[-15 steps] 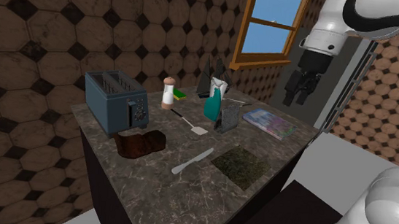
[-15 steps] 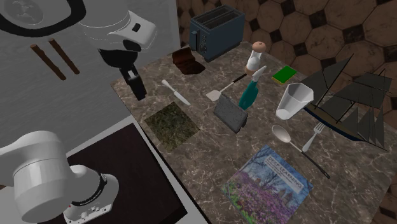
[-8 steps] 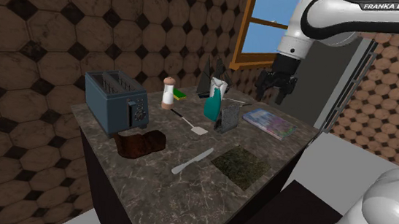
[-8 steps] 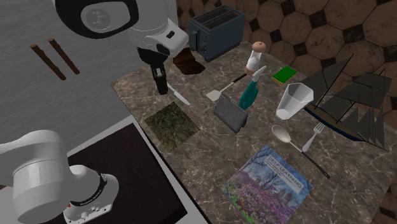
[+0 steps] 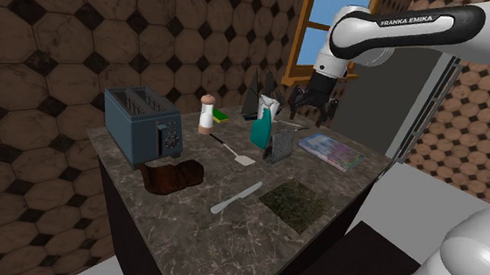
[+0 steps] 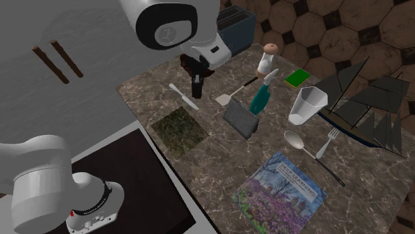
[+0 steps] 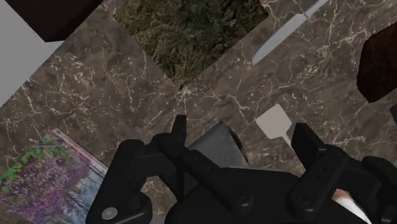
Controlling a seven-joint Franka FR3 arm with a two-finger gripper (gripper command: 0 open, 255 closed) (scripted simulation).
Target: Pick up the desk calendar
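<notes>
Hand (image 5: 313, 110) released and wide, seemingly over grey desk calendar (image 5: 278, 147), arm (image 5: 405, 23) lettered FRANKA EMIKA

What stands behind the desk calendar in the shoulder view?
A teal bottle stands close behind the desk calendar, a pale cup beyond it. The calendar hides the counter directly behind itself.

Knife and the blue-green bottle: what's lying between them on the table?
A white-bladed spatula lies between the knife and the teal bottle; the second exterior view shows it.

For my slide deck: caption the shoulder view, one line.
Open gripper poised over a cluttered dark veined counter, above the grey desk calendar.
</notes>
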